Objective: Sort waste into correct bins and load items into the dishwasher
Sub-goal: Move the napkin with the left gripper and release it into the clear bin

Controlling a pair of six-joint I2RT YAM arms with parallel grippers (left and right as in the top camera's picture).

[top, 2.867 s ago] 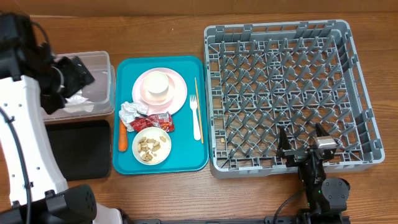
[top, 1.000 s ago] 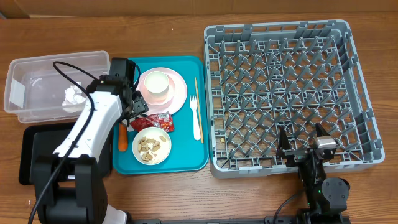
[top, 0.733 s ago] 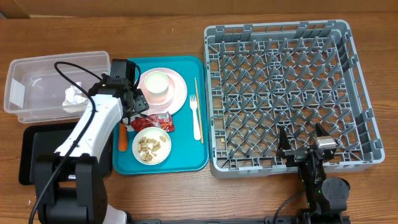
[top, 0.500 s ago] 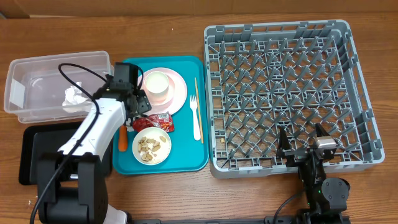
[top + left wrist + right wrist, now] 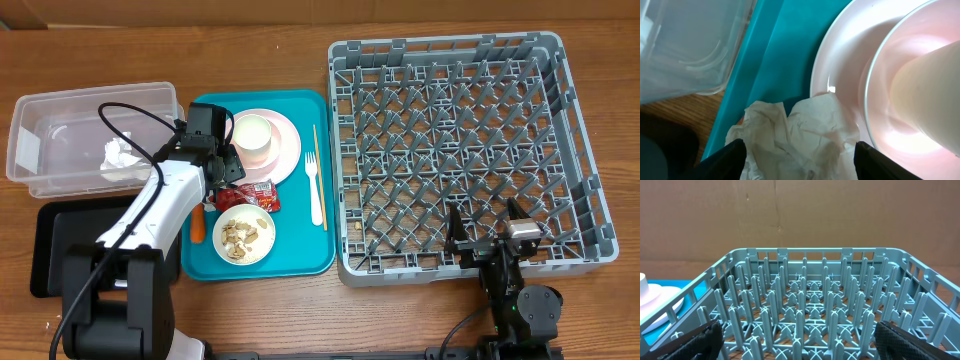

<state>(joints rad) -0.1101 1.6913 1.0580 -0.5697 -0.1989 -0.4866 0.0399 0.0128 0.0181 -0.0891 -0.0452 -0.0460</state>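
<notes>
**Clerk:** Item one, crumpled napkin (image 5: 795,132). White, creased, soft folds. Location: lower middle of the left wrist view, lying on the teal tray (image 5: 300,250) with one edge against the rim of the pink plate (image 5: 840,60).

**Checker:** And how does the left gripper (image 5: 800,156) stand to it?

**Clerk:** Directly above, fingers spread wide, one on each side of the napkin and nothing pinched between them. Judged purpose: lined up to close on the paper and carry it off as waste.

**Checker:** Where would it go?

**Clerk:** Likely the clear tub (image 5: 60,110), upper left of the overhead view, which already holds another white napkin (image 5: 120,155). The black tray (image 5: 55,240) sits below the tub.

**Checker:** Neighbours on the teal tray?

**Clerk:** White bowl (image 5: 252,135) on the pink plate; red wrapper (image 5: 255,195) just below the gripper; carrot (image 5: 198,225) at the tray's left edge; bowl of scraps (image 5: 243,235); fork (image 5: 315,190) and chopstick (image 5: 315,140) along the right side.

**Checker:** And the far side of the table?

**Clerk:** Grey dish rack (image 5: 460,140), right half of the frame, nothing loaded. Right gripper (image 5: 487,232) parked at its lower edge, fingers apart, empty, probably idle while the waste is sorted.
</notes>
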